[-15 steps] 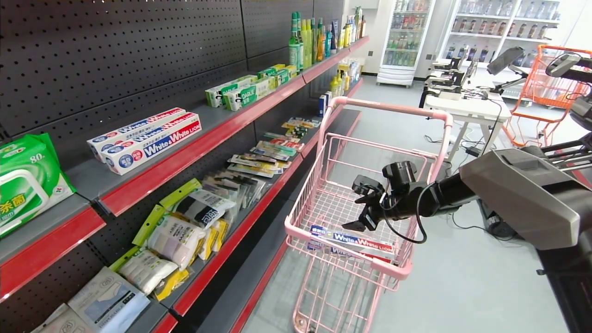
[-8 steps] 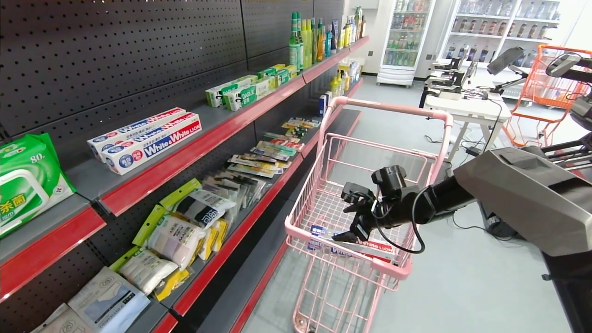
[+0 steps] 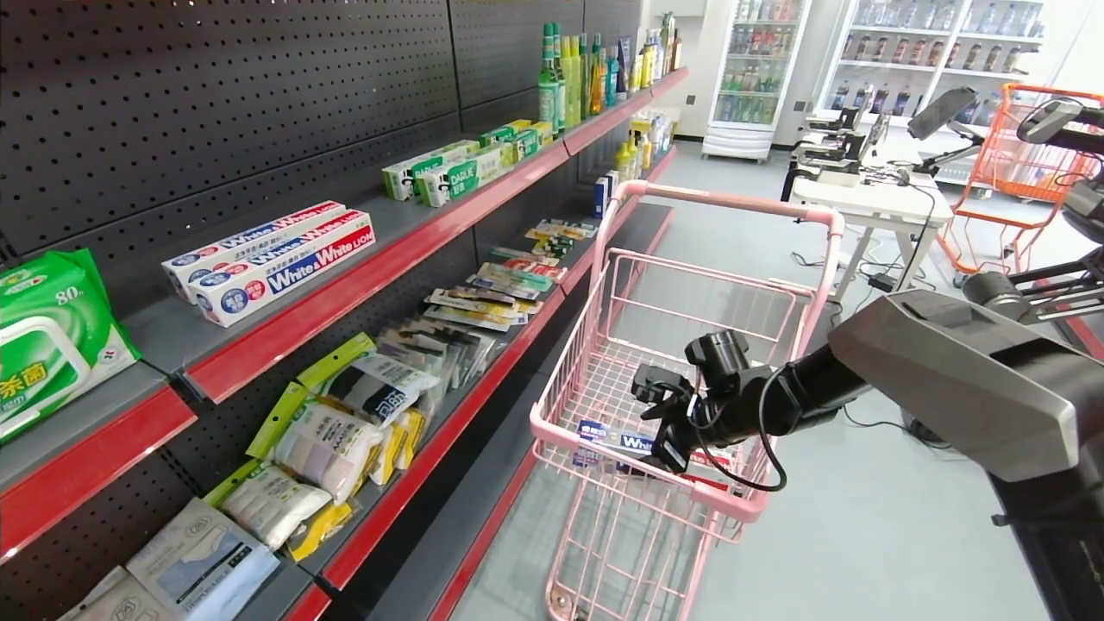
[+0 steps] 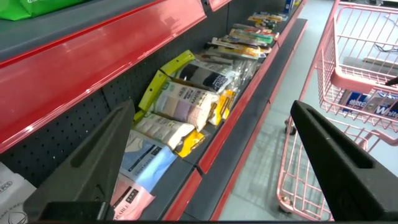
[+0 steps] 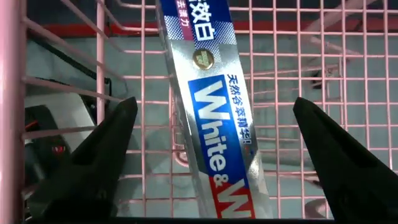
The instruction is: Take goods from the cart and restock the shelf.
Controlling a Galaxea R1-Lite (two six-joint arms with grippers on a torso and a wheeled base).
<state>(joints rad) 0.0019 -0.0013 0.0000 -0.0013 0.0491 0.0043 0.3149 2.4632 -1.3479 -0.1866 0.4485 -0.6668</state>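
Observation:
A pink cart (image 3: 724,203) stands in the aisle beside the shelf (image 3: 362,280). In its basket lies a white, blue and red toothpaste box (image 3: 617,442). My right gripper (image 3: 657,457) hangs inside the basket just above that box. In the right wrist view the toothpaste box (image 5: 217,124) lies on the wire floor between the spread fingers of the open right gripper (image 5: 214,162), untouched. Matching toothpaste boxes (image 3: 276,259) sit on the upper shelf. My left gripper (image 4: 230,162) is open and holds nothing, facing the lower shelf, with the cart (image 4: 360,81) off to one side.
A green wipes pack (image 3: 52,336), green boxes (image 3: 457,168) and bottles (image 3: 586,69) share the upper shelf. Packets (image 3: 345,423) crowd the lower shelf. A white table (image 3: 871,203) and an orange cart (image 3: 1009,164) stand behind. Grey floor lies open right of the cart.
My right gripper has gone down and to the left, deeper into the cart basket, and now covers part of the toothpaste box. Nothing else has moved.

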